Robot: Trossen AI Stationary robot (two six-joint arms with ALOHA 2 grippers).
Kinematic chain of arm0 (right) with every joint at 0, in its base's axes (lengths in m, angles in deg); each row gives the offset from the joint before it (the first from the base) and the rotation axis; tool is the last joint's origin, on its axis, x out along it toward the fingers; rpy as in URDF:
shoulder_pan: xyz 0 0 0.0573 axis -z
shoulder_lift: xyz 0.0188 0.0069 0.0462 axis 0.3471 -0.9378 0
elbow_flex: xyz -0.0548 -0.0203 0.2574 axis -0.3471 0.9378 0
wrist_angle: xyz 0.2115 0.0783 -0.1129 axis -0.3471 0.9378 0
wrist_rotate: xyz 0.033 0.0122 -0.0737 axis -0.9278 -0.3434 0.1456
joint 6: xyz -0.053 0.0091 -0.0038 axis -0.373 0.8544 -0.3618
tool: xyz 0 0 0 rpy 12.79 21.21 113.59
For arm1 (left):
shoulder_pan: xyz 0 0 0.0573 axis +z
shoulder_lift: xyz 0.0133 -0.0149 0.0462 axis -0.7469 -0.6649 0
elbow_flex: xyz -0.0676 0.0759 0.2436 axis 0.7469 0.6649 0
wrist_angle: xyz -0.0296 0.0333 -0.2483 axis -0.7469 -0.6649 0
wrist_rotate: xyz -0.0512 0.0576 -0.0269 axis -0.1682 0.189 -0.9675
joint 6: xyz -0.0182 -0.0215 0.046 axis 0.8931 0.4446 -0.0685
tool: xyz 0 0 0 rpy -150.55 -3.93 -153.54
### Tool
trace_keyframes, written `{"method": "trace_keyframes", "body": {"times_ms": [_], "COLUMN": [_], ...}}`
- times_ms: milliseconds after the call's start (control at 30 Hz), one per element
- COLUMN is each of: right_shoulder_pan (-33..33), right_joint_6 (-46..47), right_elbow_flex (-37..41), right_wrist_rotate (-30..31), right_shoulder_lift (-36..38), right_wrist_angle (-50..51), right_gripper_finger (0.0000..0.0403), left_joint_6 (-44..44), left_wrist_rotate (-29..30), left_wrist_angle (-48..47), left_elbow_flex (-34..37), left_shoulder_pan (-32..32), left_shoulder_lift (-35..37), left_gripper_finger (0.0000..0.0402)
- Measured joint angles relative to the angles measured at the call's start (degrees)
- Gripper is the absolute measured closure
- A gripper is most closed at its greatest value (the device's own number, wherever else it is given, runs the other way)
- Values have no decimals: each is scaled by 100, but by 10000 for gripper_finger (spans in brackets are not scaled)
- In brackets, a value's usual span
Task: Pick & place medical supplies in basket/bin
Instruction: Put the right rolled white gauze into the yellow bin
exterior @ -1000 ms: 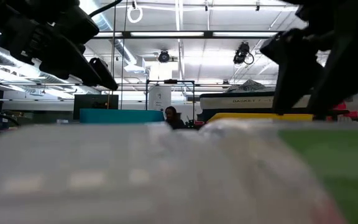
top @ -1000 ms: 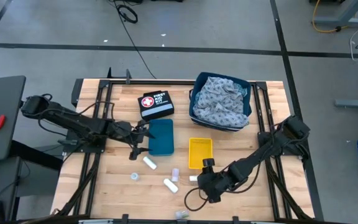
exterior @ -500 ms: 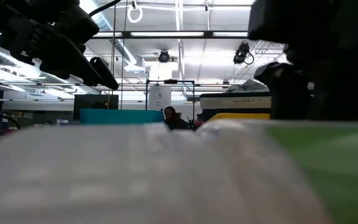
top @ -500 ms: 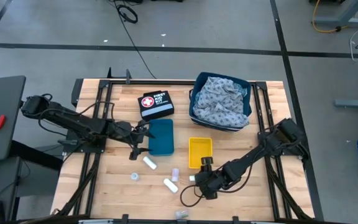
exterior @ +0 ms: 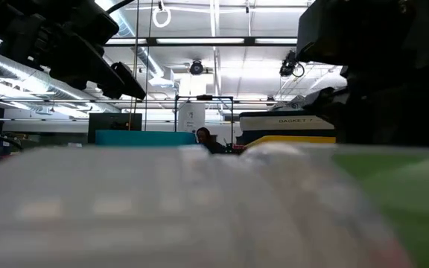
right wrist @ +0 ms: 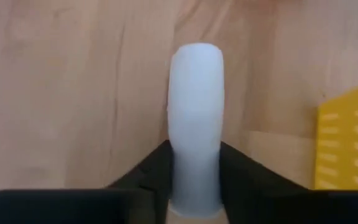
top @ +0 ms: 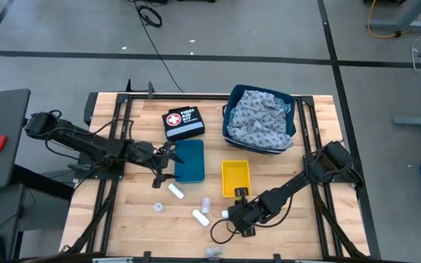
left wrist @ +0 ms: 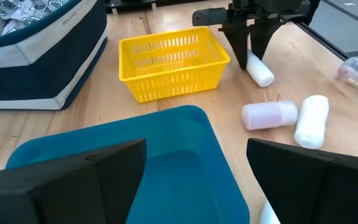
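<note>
A finger-sized white gauze roll (right wrist: 195,118) lies on the wooden table beside the yellow basket (top: 235,177), and my right gripper (top: 230,213) is shut on it. Two more white rolls (top: 175,191) (top: 201,217), a pinkish bottle (top: 205,202) and a tiny tape ring (top: 158,207) lie on the table to its left. My left gripper (top: 159,168) hangs open at the left rim of the teal bin (top: 189,161), touching nothing. A patterned cloth fills the dark blue basket (top: 260,117). My right gripper pinches the gauze roll between its two fingers (right wrist: 148,171), one on each long side, near one end of the roll (right wrist: 194,186). The fingers slant steeply down from above. The roll lies flat on the table and its free end (left wrist: 261,73) sticks out past the fingertips.
A black first-aid pouch (top: 182,123) lies at the back, left of the dark blue basket. A small clear item (top: 212,252) sits at the near edge. Black frame rails run along both sides of the table.
My right gripper has sunk toward the table, coming down over the gauze roll beside the yellow basket. The roll stays where it lay.
</note>
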State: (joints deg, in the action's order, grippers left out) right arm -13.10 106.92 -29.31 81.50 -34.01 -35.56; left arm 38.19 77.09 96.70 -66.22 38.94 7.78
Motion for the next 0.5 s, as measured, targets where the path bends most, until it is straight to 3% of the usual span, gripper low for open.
{"method": "trace_keyframes", "body": {"times_ms": [133,367,500], "right_shoulder_pan": [-71,-258,-342], "right_joint_6": [-91,-169,-263], "right_elbow_flex": [0,-170,-668], "right_wrist_rotate": [-38,-55,496], "right_shoulder_lift": [4,30,141], "right_wrist_angle": [-63,-57,613], "right_gripper_finger": [373,372,372], "left_joint_6": [-8,-17,0], "left_wrist_rotate": [-2,-28,-42], "left_wrist_angle": [36,58,64], "left_elbow_flex": [0,0,0], "left_shoulder_pan": [0,0,0], "left_shoulder_lift": [0,0,0], "left_gripper_finger": [118,118,118]}}
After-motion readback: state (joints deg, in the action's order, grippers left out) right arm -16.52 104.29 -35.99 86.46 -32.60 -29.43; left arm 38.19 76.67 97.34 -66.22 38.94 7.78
